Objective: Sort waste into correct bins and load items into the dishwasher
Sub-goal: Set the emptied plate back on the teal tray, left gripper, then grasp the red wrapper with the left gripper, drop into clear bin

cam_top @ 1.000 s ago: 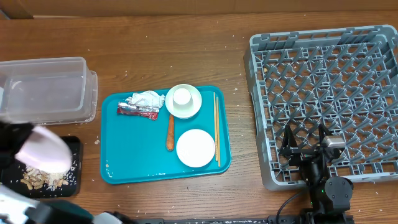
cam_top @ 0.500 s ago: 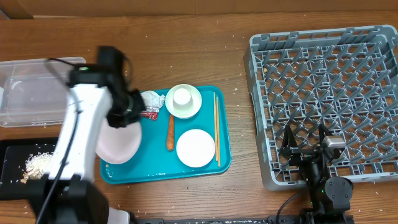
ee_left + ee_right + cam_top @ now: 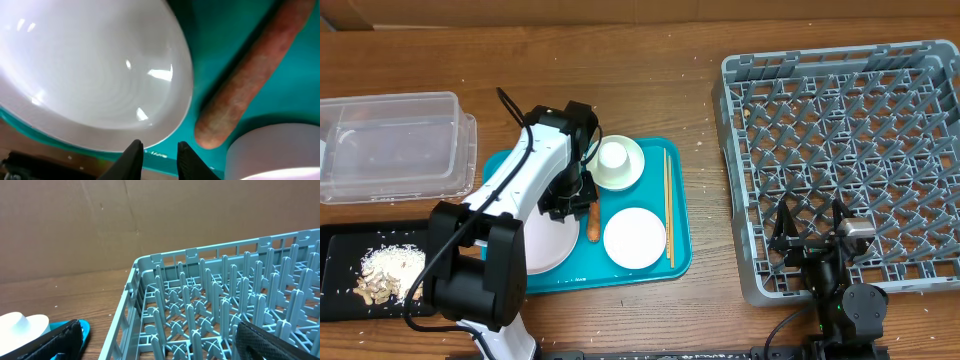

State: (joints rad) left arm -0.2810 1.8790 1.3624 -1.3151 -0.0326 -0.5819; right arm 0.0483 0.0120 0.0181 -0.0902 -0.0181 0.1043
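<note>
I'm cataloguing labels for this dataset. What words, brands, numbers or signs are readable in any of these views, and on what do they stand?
No text can be read in any view.
The dish rack, teal tray, clear tub, large plate and carrot show plain surfaces with no print.

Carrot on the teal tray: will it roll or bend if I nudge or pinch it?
Probably rolls sideways: the carrot is round and lies flat on the smooth teal tray. Likely stiff, since it looks straight and solid. Its narrow, rounded body could squirt out of a pinch.
</note>
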